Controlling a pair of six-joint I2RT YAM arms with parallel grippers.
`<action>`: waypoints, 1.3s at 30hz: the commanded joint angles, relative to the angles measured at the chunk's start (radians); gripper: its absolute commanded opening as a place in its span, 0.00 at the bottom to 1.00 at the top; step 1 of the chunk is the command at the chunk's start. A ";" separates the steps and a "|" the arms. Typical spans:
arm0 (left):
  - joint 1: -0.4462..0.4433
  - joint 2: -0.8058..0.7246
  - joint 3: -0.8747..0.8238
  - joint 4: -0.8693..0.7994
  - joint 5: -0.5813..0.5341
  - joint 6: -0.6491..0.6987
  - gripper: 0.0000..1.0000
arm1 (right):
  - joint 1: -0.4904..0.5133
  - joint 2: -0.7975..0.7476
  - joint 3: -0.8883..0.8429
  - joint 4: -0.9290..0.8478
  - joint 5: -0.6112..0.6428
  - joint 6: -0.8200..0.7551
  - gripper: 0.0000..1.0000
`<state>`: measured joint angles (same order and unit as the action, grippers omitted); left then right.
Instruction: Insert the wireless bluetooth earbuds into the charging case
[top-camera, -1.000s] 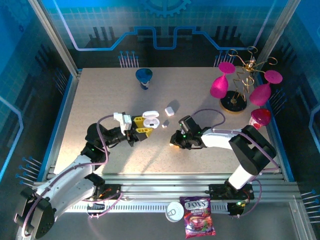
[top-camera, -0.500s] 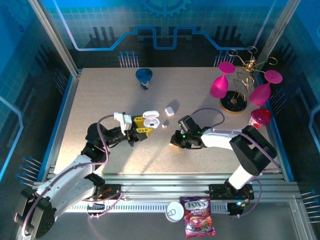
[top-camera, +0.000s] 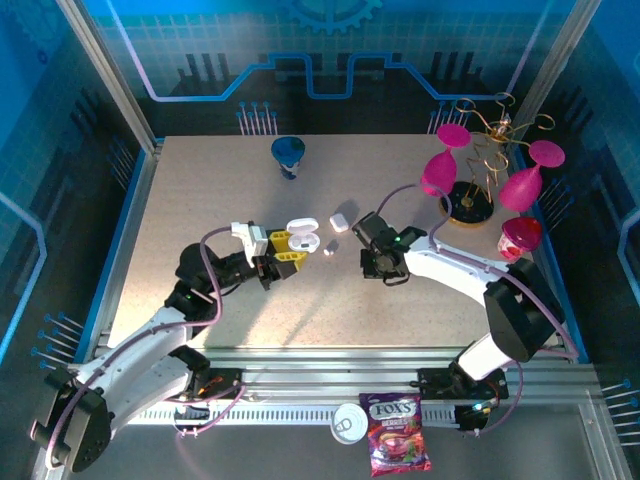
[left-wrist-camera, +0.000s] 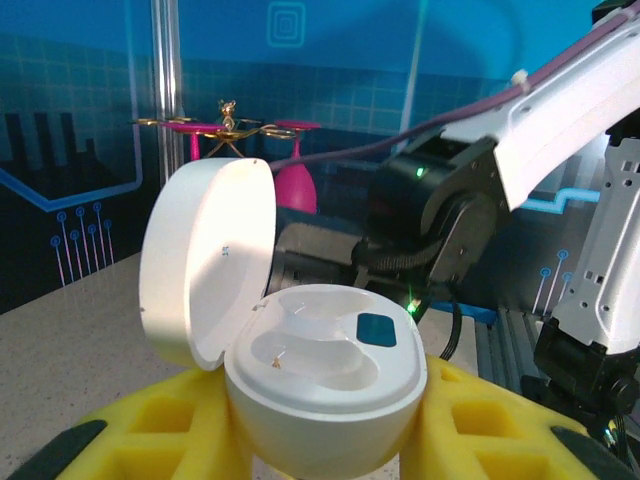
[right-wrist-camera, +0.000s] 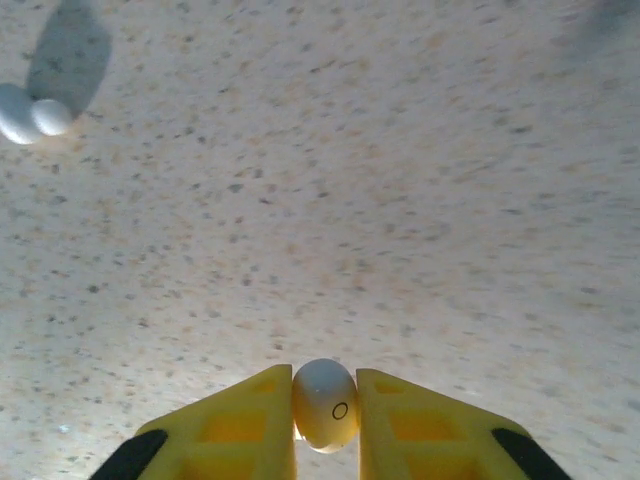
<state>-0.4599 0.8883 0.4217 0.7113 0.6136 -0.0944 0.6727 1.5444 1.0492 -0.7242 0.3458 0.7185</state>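
Observation:
The white charging case (left-wrist-camera: 320, 370) sits between the yellow fingers (left-wrist-camera: 490, 430) of my left gripper (left-wrist-camera: 320, 440), which is shut on it. Its lid (left-wrist-camera: 205, 260) stands open and both sockets are empty. From above, the charging case (top-camera: 302, 238) is left of centre, in my left gripper (top-camera: 288, 252). My right gripper (right-wrist-camera: 325, 415) is shut on one small white earbud (right-wrist-camera: 325, 403), held above the bare table. My right gripper (top-camera: 382, 266) hangs just right of the case. A second earbud (top-camera: 328, 252) lies on the table between the two grippers; in the right wrist view this earbud (right-wrist-camera: 30, 112) is at the top left.
A closed white case (top-camera: 340, 222) lies behind the loose earbud. A blue cup (top-camera: 289, 155) stands at the back. Pink glasses hang on a gold stand (top-camera: 478, 170) at the back right, with one pink glass (top-camera: 520, 235) beside it. A candy bag (top-camera: 398, 445) lies off the table's front.
My right gripper has risen off the table with the earbud and moved back and to the right. The left gripper with the open case has barely shifted.

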 joint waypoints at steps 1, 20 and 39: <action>0.006 -0.002 -0.002 0.009 -0.014 0.014 0.21 | 0.022 -0.009 0.071 -0.229 0.142 -0.027 0.22; 0.006 0.013 0.014 0.014 0.005 -0.020 0.21 | 0.063 0.173 0.248 -0.493 0.315 0.070 0.15; -0.019 0.222 -0.019 0.115 -0.124 0.145 0.19 | 0.154 -0.149 0.271 -0.365 0.122 0.024 0.13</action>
<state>-0.4637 1.0824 0.4141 0.7570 0.5335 -0.0193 0.7990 1.4261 1.2839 -1.1061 0.5068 0.7395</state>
